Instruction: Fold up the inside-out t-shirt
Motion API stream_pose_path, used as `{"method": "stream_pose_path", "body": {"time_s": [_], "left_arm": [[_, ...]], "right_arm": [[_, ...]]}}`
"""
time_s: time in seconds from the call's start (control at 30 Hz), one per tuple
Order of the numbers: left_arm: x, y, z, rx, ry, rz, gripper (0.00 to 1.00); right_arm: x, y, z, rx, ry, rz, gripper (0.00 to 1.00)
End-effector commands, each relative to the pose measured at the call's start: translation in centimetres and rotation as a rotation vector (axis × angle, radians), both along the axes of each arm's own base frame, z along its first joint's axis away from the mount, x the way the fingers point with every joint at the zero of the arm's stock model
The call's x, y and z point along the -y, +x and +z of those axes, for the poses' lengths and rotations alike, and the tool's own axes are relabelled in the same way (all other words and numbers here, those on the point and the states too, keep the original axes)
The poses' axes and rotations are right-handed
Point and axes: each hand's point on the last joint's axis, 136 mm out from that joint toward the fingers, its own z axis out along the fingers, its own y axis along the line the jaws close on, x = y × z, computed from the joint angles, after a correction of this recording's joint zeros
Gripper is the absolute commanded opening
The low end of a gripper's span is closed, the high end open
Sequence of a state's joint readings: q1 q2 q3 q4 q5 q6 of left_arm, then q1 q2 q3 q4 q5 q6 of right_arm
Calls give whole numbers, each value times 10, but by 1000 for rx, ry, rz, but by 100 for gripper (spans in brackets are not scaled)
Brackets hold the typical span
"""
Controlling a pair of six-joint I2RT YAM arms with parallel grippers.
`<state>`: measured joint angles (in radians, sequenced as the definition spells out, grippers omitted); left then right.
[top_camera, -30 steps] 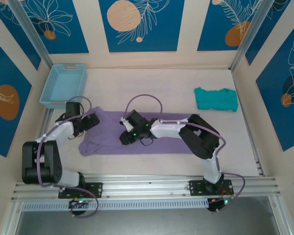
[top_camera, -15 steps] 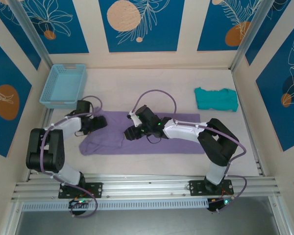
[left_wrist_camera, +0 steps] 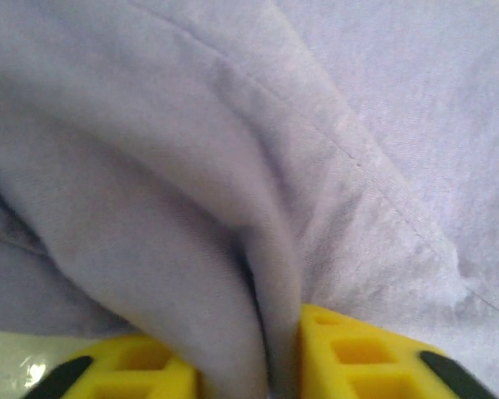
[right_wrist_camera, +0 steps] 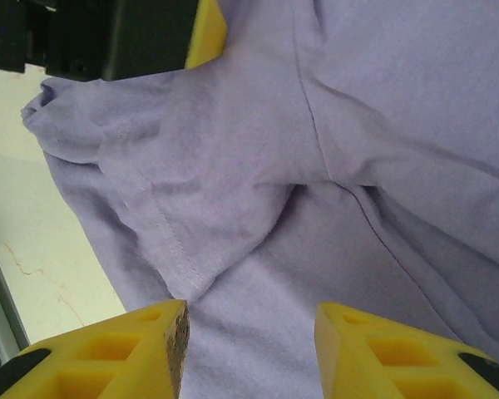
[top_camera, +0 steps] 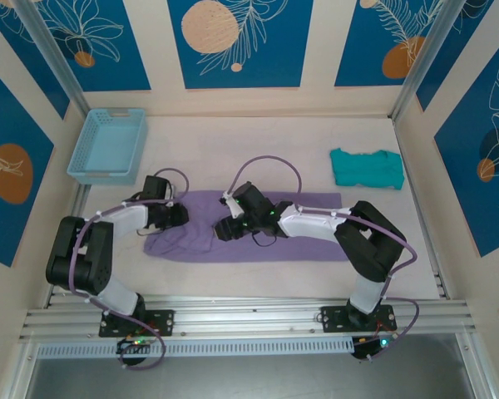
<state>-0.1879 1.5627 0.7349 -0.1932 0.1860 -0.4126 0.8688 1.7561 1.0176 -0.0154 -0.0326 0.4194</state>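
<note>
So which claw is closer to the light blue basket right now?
Left. The left claw is at the left end of the t-shirt, close to the near right corner of the basket. The right claw is farther right, over the t-shirt's middle.

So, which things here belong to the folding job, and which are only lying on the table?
Part of the job:
- purple t-shirt
- left gripper, shut on a fold of the shirt
- right gripper, open over the shirt

Just lying about:
- blue basket
- teal garment
</note>
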Motion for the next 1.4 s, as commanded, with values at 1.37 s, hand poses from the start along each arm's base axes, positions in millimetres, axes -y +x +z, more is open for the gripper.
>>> {"method": "stream_pose_path", "body": {"time_s": [1.37], "left_arm": [[2,18,141,21,869,-169,8]], "right_arm": [[168,25,56,112,51,-352,46]]}}
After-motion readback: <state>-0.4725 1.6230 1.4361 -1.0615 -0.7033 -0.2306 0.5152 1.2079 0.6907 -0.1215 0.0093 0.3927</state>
